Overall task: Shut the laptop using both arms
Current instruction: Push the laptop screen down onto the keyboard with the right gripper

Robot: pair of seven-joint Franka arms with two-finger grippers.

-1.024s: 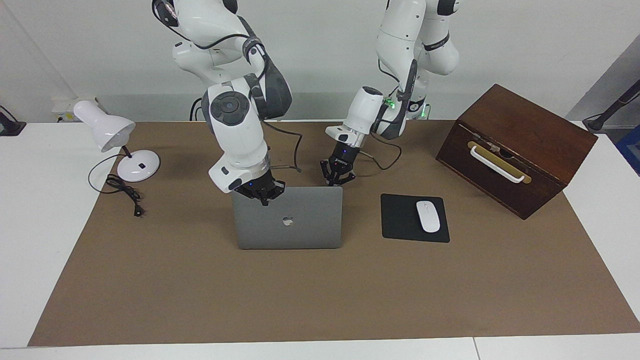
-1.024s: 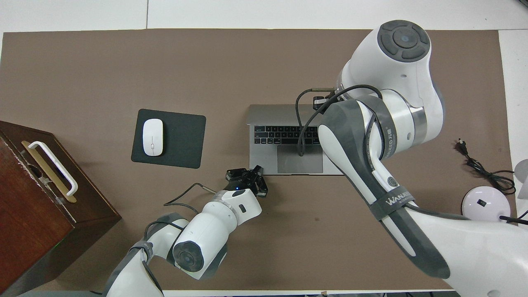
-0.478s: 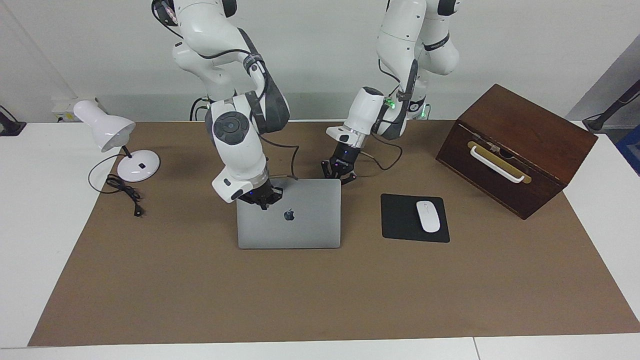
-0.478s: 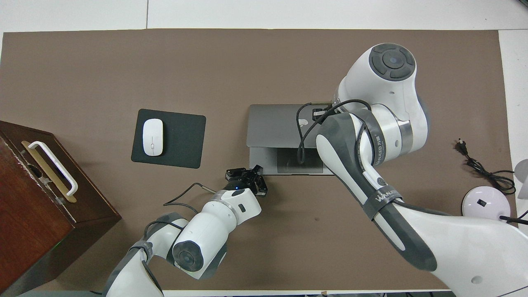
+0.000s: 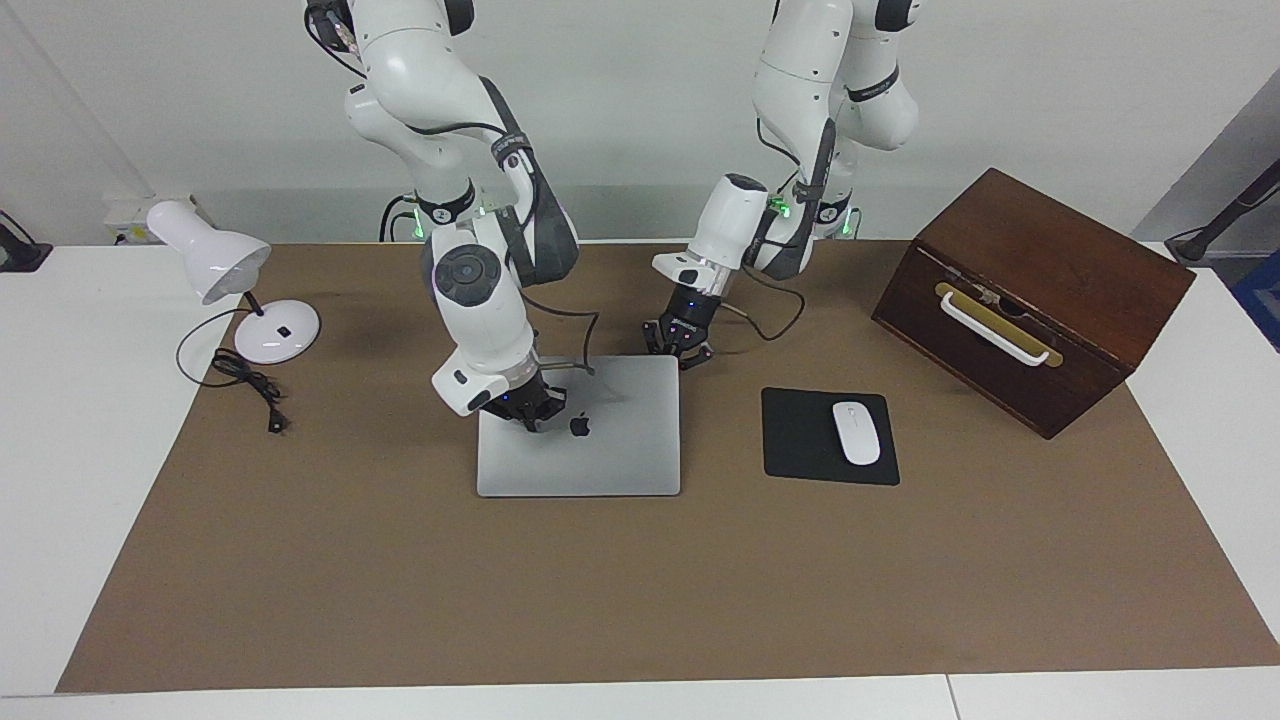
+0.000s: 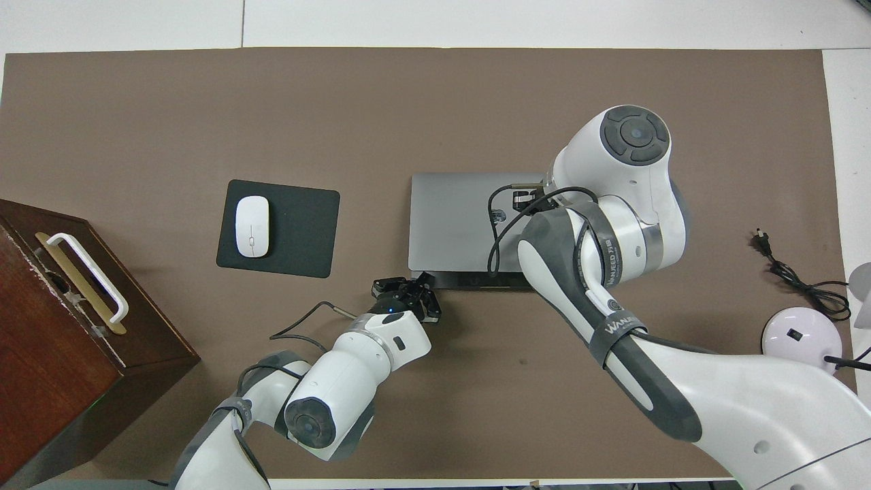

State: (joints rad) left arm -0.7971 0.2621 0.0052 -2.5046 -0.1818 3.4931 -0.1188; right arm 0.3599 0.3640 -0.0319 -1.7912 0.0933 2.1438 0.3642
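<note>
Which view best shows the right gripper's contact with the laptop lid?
The facing view: the right gripper presses on the laptop lid beside the logo. In the overhead view the right arm's own wrist hides part of that gripper; only its black side shows over the lid.

Laptop (image 5: 600, 450): silver-grey lid, dark apple logo at centre. Mousepad (image 5: 800, 440): plain black. Mouse (image 5: 856, 432): white. Box (image 5: 1040, 290): dark reddish-brown wood, brass-coloured plate, white handle. Lamp (image 5: 215, 262): white shade and base, black cord. Mat (image 5: 640, 590): plain brown, over a white desk (image 5: 60, 450). Arms: white shells, dark grey joint covers, black cables, green lights near the wrists. Left gripper (image 5: 688, 352) and right gripper (image 5: 526, 412): black.
</note>
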